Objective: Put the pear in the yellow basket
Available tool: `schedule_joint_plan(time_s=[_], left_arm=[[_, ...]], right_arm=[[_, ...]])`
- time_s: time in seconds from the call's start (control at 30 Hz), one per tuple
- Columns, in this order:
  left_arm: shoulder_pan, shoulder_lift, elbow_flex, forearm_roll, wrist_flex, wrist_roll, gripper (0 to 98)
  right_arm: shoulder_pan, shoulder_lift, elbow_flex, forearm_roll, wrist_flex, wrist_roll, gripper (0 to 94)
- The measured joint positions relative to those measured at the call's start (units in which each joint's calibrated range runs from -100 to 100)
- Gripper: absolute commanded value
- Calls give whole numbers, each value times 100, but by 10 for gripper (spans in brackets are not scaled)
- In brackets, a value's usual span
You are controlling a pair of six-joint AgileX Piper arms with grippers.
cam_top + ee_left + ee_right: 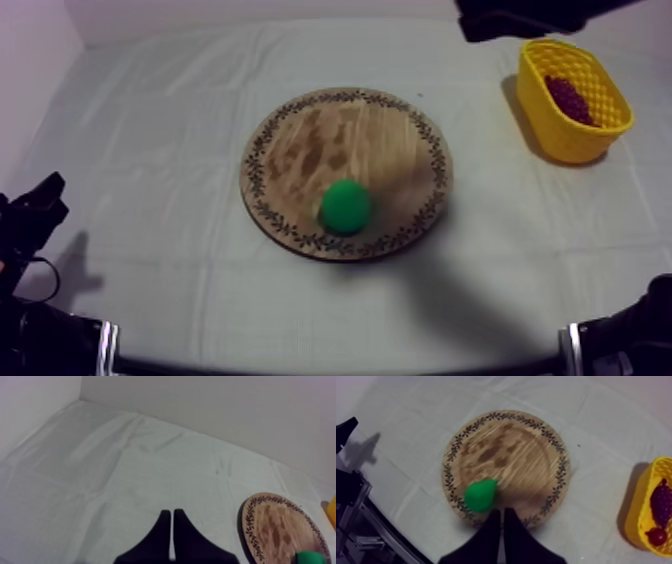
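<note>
The green pear (346,207) lies on the round wooden board (350,130), close to its near rim. My right gripper (502,515) hangs shut and holds nothing, high up, well away from the board and the pear (481,494). The right arm (520,15) comes in at the upper right of the top view. At the far right stands the yellow basket (575,145). My left gripper (172,516) is shut on nothing, low at the left side of the table (35,205), well apart from the board (275,526).
In the basket (636,511) lie a bunch of grapes (662,498) and a small red fruit (656,536); the grapes (568,98) show from above too. Bare cloth surrounds the board. A wall runs along the table's far and left sides.
</note>
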Motion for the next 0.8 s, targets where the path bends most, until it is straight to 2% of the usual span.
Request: schedule_joint_plan(time_s=[0.37,0.57,0.8], left_arm=[[0,0,0,0,0,0,1],[0,0,0,0,0,0,1],[0,0,0,0,0,0,1]], right_arm=[[-429,1521,-1401,123,1067,-690,2],[-510,2207,-1948,144,1174,-1036,2],[-517,2855,-1924,120,1214,-1426,2]])
